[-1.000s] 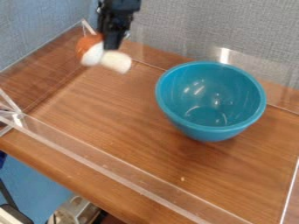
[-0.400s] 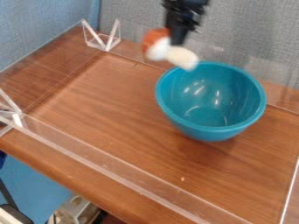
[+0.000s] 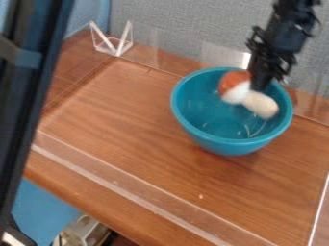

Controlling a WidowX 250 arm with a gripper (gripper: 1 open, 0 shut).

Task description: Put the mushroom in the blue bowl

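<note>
While the claw (image 3: 261, 85) hangs over the blue bowl (image 3: 206, 130), its jaws are pinched narrow around the mushroom (image 3: 247, 94), which sits right at the claw's tip, just inside the bowl's rim on the far right side and above the bowl's floor, not resting on it. Its orange-red cap points left and its cream stem angles down to the right, so the toy is held tilted rather than upright. Exactly where the jaws meet it cannot be made out.

Judging by its size, the mushroom is probably light and stiff, a smooth little toy that could slip or roll if pinched on the rounded cap; the neck where cap meets stem looks like the surest place to hold. Dropped from here it would likely land in the bowl, whose glossy sides should funnel it to the bottom. The bowl stands on the wooden tabletop (image 3: 141, 144), inside a low clear barrier (image 3: 129, 173).
</note>
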